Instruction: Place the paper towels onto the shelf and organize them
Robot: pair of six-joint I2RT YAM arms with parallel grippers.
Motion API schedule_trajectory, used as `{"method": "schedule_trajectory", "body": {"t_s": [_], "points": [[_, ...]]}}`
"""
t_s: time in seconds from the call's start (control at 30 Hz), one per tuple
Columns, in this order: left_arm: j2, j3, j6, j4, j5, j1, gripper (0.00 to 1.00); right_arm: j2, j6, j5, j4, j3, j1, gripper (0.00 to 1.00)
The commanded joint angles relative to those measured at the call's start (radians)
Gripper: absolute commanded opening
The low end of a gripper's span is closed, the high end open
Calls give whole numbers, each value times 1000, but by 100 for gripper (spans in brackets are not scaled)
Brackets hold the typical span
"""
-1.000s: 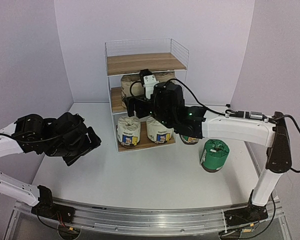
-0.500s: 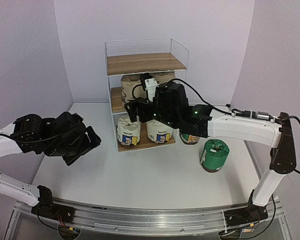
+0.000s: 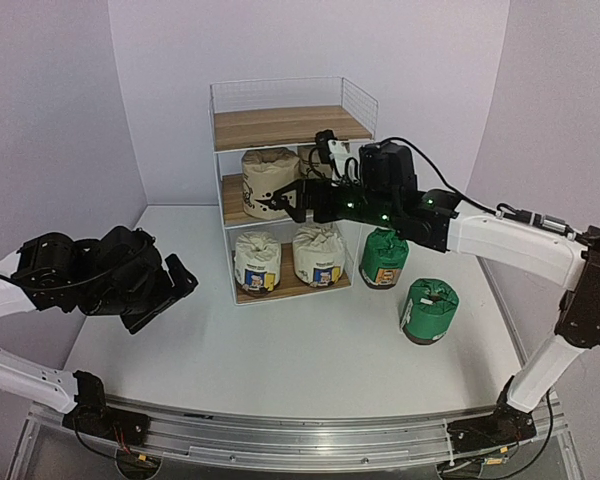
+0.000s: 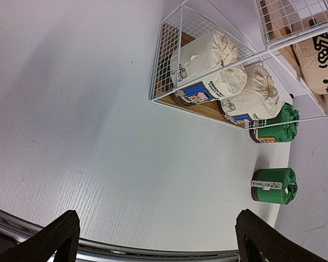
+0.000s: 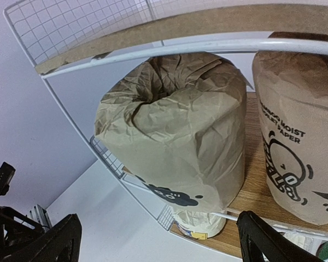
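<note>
Beige roll ahead of right jaws.

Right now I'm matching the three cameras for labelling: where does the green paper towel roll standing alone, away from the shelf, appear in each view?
Top external: the green paper towel roll is right of centre, nearer the camera than the shelf.
Left wrist: the roll is at lower right, seen sideways.
Right wrist: not in it.
Shared landmark: the shelf, in all three views.
</note>
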Motion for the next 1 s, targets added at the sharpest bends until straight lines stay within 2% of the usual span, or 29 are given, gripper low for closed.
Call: {"method": "schedule_trajectory", "body": {"t_s": [0.0,0.73,0.97], "points": [[-19,-5,20,15,7,0,100,39,12,-98,11,64,2,95],[-32,0,9,-9,2,1,100,200,-106,95,12,216,-5,93],[-43,1,5,-22,-7,0,100,232,-154,22,13,250,-6,94]]}}
